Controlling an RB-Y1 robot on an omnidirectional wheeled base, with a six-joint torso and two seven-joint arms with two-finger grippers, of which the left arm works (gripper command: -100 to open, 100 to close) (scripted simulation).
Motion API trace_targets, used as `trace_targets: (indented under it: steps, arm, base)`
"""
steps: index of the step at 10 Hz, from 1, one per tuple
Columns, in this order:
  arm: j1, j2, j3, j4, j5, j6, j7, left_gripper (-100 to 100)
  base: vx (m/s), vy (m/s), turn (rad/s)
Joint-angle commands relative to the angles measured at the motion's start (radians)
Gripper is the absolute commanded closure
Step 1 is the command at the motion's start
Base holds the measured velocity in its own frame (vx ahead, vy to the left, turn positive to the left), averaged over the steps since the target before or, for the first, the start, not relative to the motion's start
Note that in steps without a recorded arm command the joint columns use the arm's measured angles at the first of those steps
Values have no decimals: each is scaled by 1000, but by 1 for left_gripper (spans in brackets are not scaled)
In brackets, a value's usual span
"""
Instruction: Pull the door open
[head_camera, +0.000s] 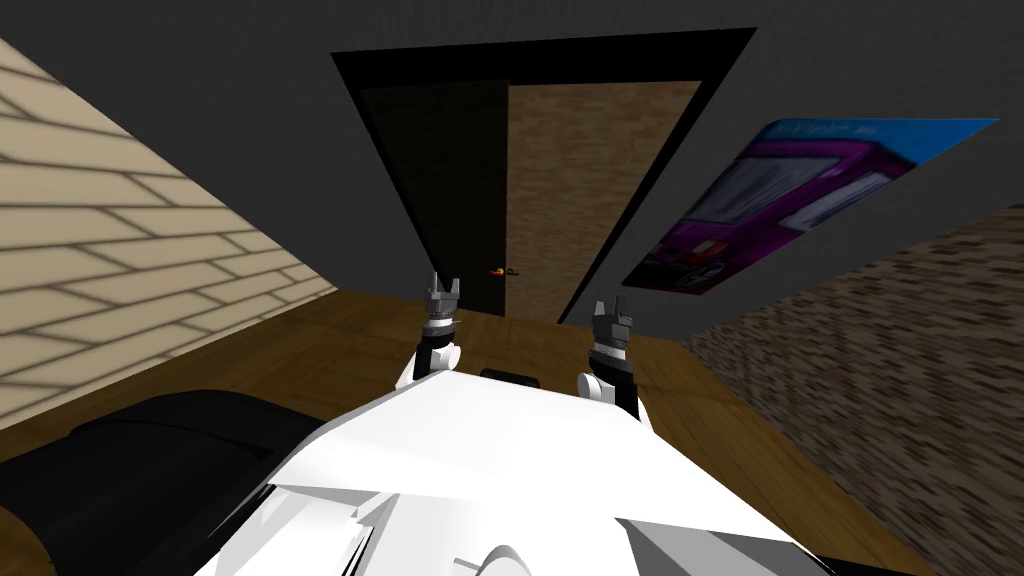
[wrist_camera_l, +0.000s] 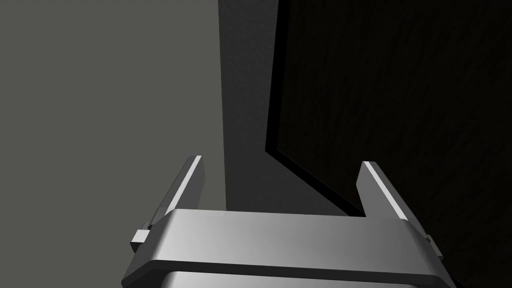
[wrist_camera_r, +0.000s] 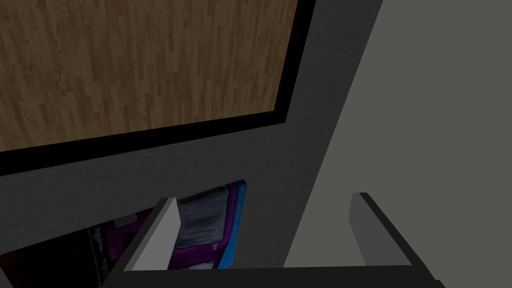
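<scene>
— Door: location?
— I have the dark door (head_camera: 440, 190) at my 12 o'clock, set in a black frame (head_camera: 540, 66). Its handle (head_camera: 505, 271) sits low on the leaf's right edge, at 2 o'clock from my left gripper (head_camera: 443, 290) and apart from it.
— Fingers?
— Left fingers (wrist_camera_l: 192, 180) spread, holding nothing, facing the dark leaf. Right gripper (head_camera: 612, 312) likewise spread and empty. Purple poster (head_camera: 790, 200) at my 2 o'clock.

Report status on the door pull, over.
Left gripper and right gripper open, empty, short of the dark door. Handle not yet grasped. Nothing seen between grippers and handle.
</scene>
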Motion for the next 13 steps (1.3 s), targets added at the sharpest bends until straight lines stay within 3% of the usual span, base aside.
trace_targets:
  steps: [1,10,11,13]
  arm:
    - [-9,7,3,41,-1,-5,2,-100]
    - [-49,56,35,279,4,-39,26,-100]
    - [-49,56,35,279,4,-39,26,-100]
    - [-59,67,43,336,5,-47,32,-100]
  base:
    - [97,6,-56]
    - [99,-7,-56]
    - [81,-9,-15]
    - [69,0,-54]
